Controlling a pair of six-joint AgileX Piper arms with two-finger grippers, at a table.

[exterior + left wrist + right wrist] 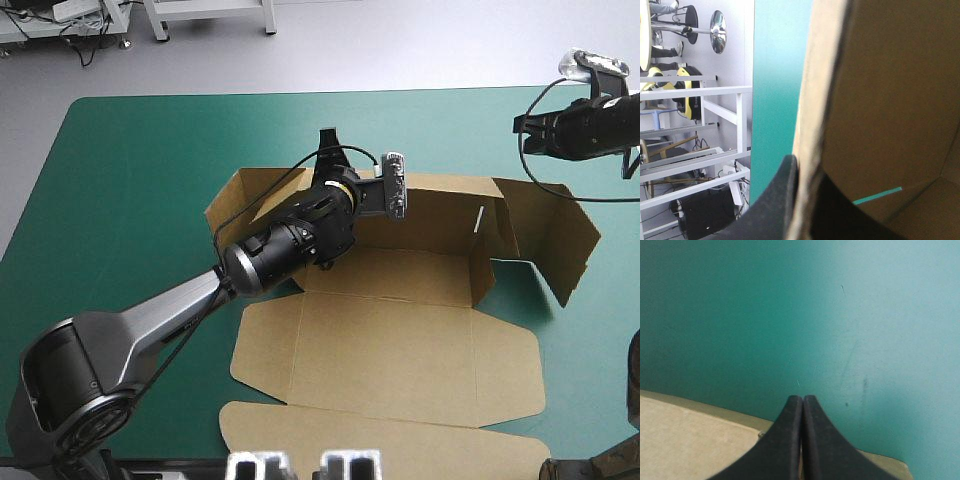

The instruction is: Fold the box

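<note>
1. Board edge first: it runs up between my left gripper (805, 172), whose black fingers (775, 205) are clamped on the raised far wall of the brown box (880, 100).
2. The box's long axis runs across the teal-green table (130, 180), with the lid (400, 350) lying flat toward the near edge.
3. My right gripper (802, 400), pressed together and empty, hangs beyond the right end flap (560, 240). I cannot tell its height.

Bright, even overhead light on the teal-green cover (140, 170), soft shadows beside the raised walls of the box (400, 350), its inner faces dim in the left wrist view, pale sheen on the cover ahead of the right gripper (802, 399)
</note>
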